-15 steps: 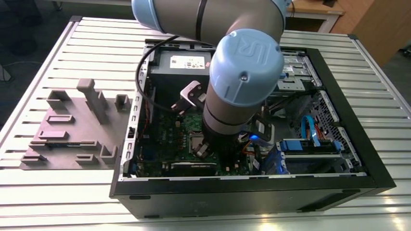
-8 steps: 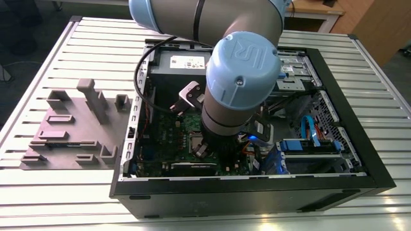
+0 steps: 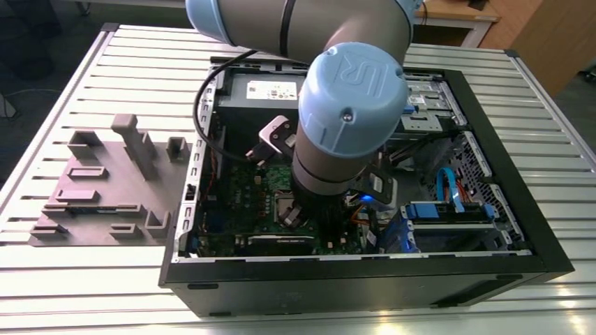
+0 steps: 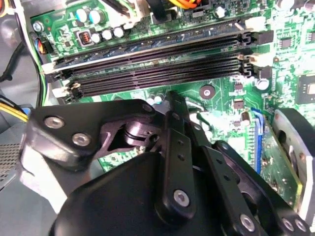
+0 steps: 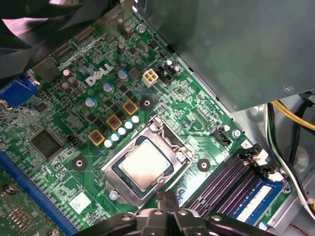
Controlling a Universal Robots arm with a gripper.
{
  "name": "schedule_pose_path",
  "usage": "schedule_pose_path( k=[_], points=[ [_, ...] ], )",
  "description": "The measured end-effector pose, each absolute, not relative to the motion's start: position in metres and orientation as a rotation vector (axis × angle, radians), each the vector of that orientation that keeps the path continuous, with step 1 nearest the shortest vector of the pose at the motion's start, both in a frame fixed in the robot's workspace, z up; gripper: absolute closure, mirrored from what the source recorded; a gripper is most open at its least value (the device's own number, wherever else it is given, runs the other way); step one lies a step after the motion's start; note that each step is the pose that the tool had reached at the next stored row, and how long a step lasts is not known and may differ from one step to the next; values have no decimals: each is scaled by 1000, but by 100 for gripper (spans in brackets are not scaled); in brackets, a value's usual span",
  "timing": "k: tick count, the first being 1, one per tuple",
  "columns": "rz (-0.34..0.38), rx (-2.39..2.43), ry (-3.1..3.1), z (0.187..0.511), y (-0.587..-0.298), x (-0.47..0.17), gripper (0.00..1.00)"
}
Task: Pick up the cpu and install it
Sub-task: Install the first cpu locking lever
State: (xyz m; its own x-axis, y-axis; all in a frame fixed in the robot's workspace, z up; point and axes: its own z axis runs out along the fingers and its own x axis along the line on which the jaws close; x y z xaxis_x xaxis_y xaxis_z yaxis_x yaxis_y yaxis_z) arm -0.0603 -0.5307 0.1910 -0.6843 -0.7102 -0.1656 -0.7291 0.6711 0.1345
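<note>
exterior view high, far; both wrist views close over motherboard (image 5: 74, 147).

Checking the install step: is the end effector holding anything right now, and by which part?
Nothing appears held. The small square silver-topped cpu lies in the silver metal socket frame on the green motherboard, apart from the end effector.

An open computer case (image 3: 373, 279) sits beside a grey fixture block (image 3: 102, 188) on a slatted table (image 3: 559, 139).

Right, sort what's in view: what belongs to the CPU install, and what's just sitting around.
Part of the job:
- cpu, lying in the socket frame
- motherboard
- hand, just above the board beside the socket

Just lying about:
- grey fixture block on the table, at the exterior view's left of the case
- memory slots
- blue cables
- power supply box
</note>
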Motion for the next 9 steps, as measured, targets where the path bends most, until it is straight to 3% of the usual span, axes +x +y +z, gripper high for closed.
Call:
schedule_pose_path(
  k=[9],
  points=[
    [290, -1201, 2781, 208, -531, -60, 90]
  ],
)
